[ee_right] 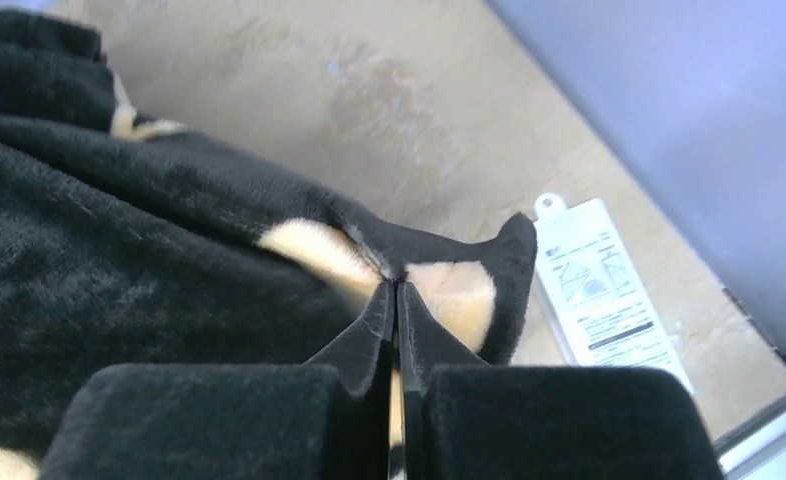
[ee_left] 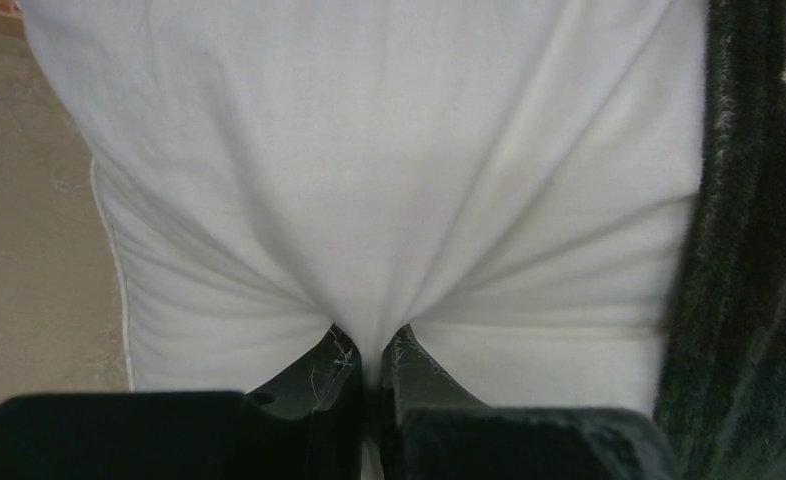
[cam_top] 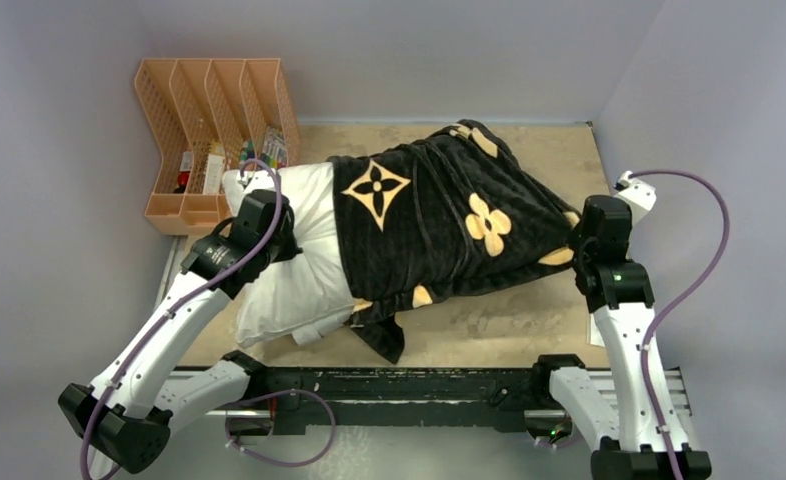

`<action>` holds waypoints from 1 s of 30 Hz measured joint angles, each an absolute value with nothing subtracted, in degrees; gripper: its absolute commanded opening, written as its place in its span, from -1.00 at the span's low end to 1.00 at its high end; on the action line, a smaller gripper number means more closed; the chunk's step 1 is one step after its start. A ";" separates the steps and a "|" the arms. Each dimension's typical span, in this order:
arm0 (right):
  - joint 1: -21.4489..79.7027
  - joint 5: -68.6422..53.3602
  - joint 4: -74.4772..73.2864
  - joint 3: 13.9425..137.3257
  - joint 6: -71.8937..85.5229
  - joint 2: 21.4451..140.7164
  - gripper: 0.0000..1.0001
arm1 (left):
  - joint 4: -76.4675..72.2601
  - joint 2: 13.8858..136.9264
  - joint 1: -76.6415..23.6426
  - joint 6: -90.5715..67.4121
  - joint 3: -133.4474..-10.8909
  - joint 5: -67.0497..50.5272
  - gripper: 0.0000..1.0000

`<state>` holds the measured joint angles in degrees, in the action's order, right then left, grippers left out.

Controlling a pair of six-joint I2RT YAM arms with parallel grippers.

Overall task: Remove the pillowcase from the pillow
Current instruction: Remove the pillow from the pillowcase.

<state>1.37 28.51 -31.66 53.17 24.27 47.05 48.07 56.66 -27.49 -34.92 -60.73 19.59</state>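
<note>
The white pillow (cam_top: pixel 304 260) lies across the table with its left part bare. The black plush pillowcase (cam_top: pixel 439 225) with tan flower and star prints still covers its right part. My left gripper (ee_left: pixel 371 340) is shut on a pinch of the pillow's white cloth (ee_left: pixel 369 200), which puckers into the jaws. The pillowcase edge (ee_left: pixel 749 250) shows at the right of the left wrist view. My right gripper (ee_right: pixel 396 290) is shut on the pillowcase's right corner (ee_right: pixel 449 285), at a tan patch. In the overhead view the right gripper (cam_top: pixel 574 245) sits at the cover's right end.
An orange file organiser (cam_top: pixel 214 130) holding small items stands at the back left, just behind the pillow. A white printed tag (ee_right: pixel 599 280) lies on the tan tabletop (ee_right: pixel 369 100) beside the right gripper. Grey walls close in the left, back and right.
</note>
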 measured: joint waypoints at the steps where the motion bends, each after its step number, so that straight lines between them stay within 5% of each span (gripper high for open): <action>1: 0.93 29.10 -31.66 53.80 23.97 46.89 -1.00 | 48.40 56.55 -27.49 -34.94 -60.73 20.21 -1.00; 5: -1.26 31.14 -31.35 56.90 22.65 46.81 -0.90 | 49.17 56.03 -27.51 -34.94 -60.60 21.02 -1.00; 12: -1.56 14.15 -31.35 58.06 19.27 48.38 0.33 | 49.04 54.13 -27.49 -34.74 -59.66 19.75 -1.00; 19: -1.50 -14.79 -29.15 57.25 18.02 56.73 0.50 | 48.75 53.28 -27.38 -34.68 -59.13 18.46 -1.00; 24: 0.67 -23.70 -28.08 54.68 17.50 63.77 0.23 | 48.73 53.19 -27.24 -34.70 -59.11 18.00 -1.00; 28: 2.11 -23.16 -27.86 53.69 16.45 67.09 -0.67 | 48.40 52.88 -27.11 -34.72 -58.59 17.19 -1.00; 30: 2.13 -21.91 -27.64 53.30 16.43 66.81 -0.96 | 48.31 52.80 -27.11 -34.72 -58.52 17.02 -1.00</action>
